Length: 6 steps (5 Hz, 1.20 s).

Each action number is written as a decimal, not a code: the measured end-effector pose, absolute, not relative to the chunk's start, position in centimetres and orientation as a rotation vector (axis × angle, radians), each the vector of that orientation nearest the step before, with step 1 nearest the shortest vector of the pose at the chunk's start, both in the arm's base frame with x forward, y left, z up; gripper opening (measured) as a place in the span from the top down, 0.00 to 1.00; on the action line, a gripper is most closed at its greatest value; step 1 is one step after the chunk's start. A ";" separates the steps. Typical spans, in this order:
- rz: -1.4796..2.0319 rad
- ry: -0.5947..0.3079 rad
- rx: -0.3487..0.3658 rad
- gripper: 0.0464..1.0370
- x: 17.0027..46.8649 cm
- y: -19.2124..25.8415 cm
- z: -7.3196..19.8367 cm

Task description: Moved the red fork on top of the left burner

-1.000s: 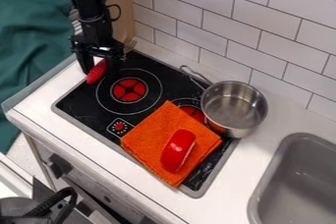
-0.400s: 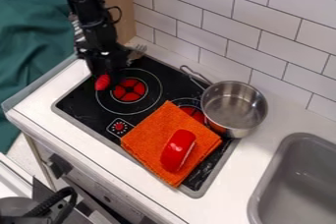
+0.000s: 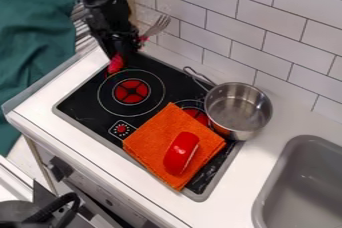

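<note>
The black gripper (image 3: 123, 57) hangs at the upper left, over the back left corner of the stove. It is shut on the red fork, whose red handle (image 3: 115, 64) shows below and left of it. The fork's metal tines (image 3: 158, 25) stick out on the right, tilted upward in front of the tiled wall. The gripper hides the middle of the fork. In front of the gripper lies the left burner (image 3: 131, 91), a red disc inside a white ring, with nothing on it.
A folded orange cloth (image 3: 149, 139) with a red object (image 3: 181, 153) on it covers the stove's front right part. A steel pot (image 3: 238, 110) stands on the right burner's far side. The grey sink (image 3: 300, 182) is at the right, the tiled wall (image 3: 267, 22) behind.
The gripper and the fork have moved toward the wall and right, and the fork has risen. Its tines now stand higher and farther right. Cloth, red object and pot have stayed put.
</note>
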State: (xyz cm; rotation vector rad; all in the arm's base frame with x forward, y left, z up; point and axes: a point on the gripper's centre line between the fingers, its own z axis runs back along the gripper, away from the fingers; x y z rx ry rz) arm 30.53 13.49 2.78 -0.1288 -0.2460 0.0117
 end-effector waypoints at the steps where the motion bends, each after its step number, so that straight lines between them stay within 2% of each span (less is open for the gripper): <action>1: 0.084 -0.174 -0.088 0.64 28.0 13.3 2.4; 2: 0.225 -0.080 -0.054 0.64 25.8 14.1 1.6; 3: 0.281 -0.037 -0.042 0.64 24.8 14.4 1.1; 5: 0.242 -0.008 -0.055 0.64 23.9 13.4 -0.3; 6: 0.230 0.034 -0.048 0.64 23.4 12.7 -1.7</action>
